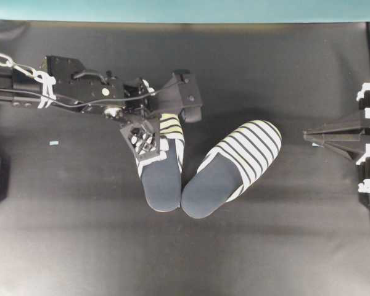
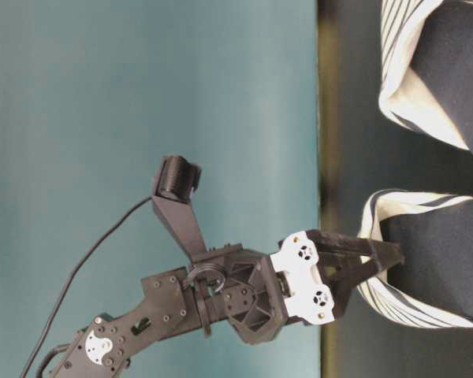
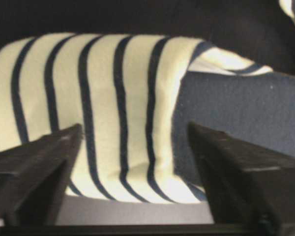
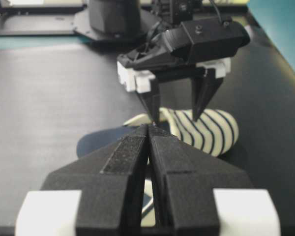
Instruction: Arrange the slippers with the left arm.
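Over the left slipper point(image 1: 163, 166), the left claw point(image 1: 153, 126) hangs with its fingers spread apart, straddling the striped upper without gripping it. That slipper lies heel-to-heel against its mate point(image 1: 231, 168) on the black table point(image 1: 283, 234), toes splayed, likely awaiting alignment. The right claw point(image 1: 317, 135), pressed together, idles well apart.

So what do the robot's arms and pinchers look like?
Both are black. The left arm has white cable wraps, thin wires along it and a metal chain link; its left gripper has pointed black fingers on white blocks. The right gripper is a black pointed wedge with white clips behind it.
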### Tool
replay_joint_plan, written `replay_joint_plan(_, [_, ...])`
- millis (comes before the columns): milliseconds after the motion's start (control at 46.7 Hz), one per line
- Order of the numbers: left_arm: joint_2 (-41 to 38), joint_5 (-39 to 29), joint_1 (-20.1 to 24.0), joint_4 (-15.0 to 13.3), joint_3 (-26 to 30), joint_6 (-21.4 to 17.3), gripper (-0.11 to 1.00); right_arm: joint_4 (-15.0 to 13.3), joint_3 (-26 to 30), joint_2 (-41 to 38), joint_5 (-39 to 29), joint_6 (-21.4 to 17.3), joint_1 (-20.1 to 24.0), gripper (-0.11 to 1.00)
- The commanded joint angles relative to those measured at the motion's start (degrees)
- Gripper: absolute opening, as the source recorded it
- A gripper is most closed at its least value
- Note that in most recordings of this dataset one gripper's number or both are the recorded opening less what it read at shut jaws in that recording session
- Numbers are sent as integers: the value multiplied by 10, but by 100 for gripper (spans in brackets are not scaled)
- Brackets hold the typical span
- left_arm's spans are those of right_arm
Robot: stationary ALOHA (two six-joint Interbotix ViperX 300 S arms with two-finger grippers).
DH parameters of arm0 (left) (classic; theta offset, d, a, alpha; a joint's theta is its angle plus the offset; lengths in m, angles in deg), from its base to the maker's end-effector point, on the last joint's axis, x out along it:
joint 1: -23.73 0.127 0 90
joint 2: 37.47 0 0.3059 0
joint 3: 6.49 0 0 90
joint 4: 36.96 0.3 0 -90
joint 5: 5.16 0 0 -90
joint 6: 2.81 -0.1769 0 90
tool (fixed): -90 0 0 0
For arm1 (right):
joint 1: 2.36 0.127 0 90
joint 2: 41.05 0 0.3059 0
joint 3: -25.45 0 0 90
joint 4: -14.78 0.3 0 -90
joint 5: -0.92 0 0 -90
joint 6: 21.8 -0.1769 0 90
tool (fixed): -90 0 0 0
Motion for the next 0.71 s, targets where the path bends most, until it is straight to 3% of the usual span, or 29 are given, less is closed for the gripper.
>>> replay_joint_plan(0, [7, -5, -5, -1, 2, -7, 89, 4, 4, -3, 1, -4, -4, 0])
replay_joint_plan(171, [21, -6, -21, -1, 11, -68, 90, 4, 4, -3, 1, -4, -4, 0])
replay_joint_plan(321, [27, 35, -57, -1, 40, -175, 90, 4, 4, -3, 4, -4, -4, 0])
replay_joint_plan(578, [4, 176, -91, -1, 94, -377, 89, 4, 4, -3, 4, -4, -4, 0])
replay_joint_plan(685, [-25, 214, -89, -1, 111, -427, 89, 4, 4, -3, 4, -4, -4, 0])
